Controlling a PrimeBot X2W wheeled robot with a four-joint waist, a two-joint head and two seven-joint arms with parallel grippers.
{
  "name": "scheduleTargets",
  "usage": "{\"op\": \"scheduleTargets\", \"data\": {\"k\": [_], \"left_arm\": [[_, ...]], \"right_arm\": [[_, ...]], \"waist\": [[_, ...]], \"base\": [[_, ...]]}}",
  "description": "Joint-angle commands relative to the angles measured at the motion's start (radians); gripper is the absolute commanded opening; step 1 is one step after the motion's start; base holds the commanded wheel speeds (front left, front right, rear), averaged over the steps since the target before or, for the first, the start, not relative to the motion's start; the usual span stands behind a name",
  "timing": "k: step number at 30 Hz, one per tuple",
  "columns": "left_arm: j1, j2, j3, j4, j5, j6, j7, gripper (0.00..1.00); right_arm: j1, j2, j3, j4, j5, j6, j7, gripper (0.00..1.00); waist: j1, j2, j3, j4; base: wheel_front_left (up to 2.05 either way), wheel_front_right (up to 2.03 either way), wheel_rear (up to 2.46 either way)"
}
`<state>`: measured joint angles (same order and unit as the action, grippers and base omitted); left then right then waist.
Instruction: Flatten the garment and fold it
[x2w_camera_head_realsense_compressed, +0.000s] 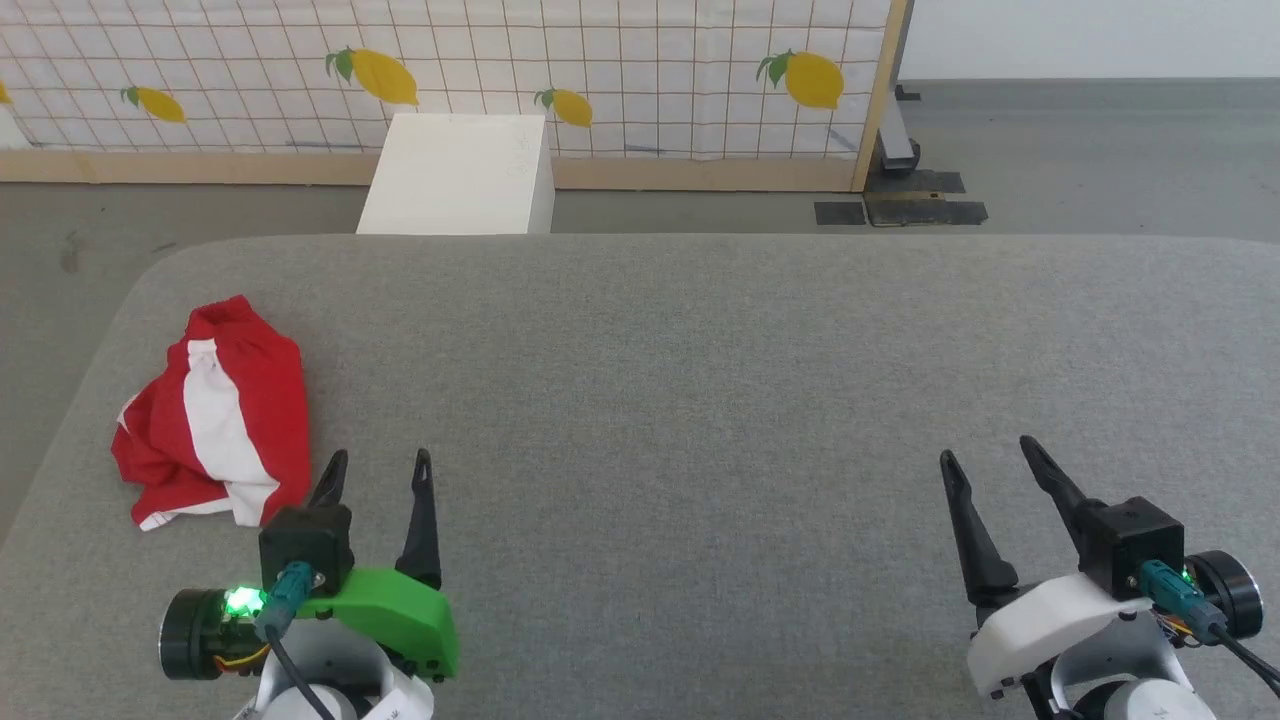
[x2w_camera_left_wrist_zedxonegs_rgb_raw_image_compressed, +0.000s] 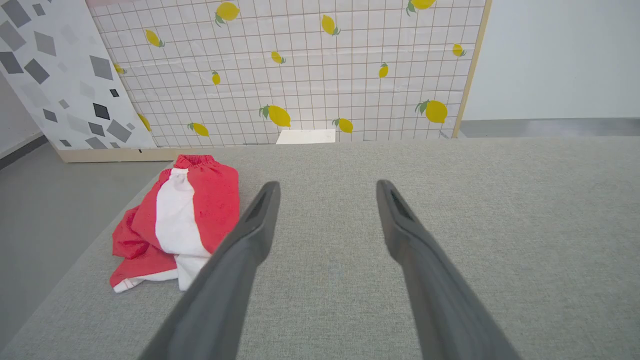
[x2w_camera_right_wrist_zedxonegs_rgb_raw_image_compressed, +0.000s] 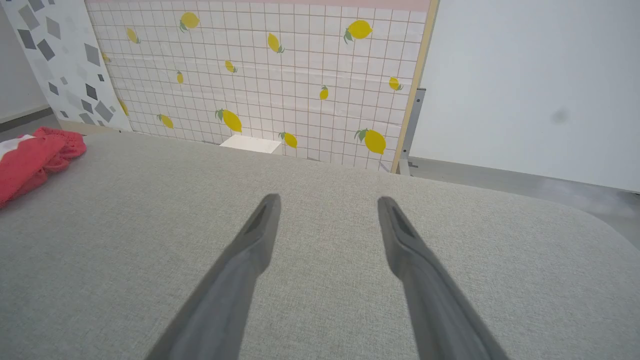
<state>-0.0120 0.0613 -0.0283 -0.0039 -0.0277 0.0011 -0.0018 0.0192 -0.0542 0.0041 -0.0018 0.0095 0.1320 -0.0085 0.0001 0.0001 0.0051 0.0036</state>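
Broad bare grey surface rightward; crumpled garment just beside left gripper.

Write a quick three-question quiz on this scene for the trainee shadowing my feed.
1. True or false: the garment lies spread flat on the grey surface.
2. Of the left end effector and the right end effector, which is nearer the garment? A. left B. right C. both equally near
3. Fill in: both end effectors are ____ (open or shut) and hold nothing.

Key:
1. False. It lies in a crumpled heap near the surface's left edge.
2. A. The garment lies just beside its fingers.
3. Open.
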Motion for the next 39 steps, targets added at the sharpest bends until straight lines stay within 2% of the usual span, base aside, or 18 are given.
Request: {"op": "scheduleTargets", "data": {"k": [1, 39], "left_arm": [[0.002, 0.008, -0.002, 0.004, -0.004, 0.002, -0.005, 1.0], [0.019, 0.041, -0.04, 0.003, -0.027, 0.014, 0.01, 1.0]], "right_arm": [[-0.008, 0.0, 0.002, 0.0, 0.004, -0.001, 0.002, 1.0], [-0.004, -0.008, 0.015, 0.004, 0.014, -0.001, 0.003, 1.0]], "waist": [[0.0, -0.0001, 0.0, 0.0], [-0.0001, -0.0001, -0.019, -0.003]], "base": [[0.0, 0.0, 0.0], [0.0, 0.0, 0.0]]}}
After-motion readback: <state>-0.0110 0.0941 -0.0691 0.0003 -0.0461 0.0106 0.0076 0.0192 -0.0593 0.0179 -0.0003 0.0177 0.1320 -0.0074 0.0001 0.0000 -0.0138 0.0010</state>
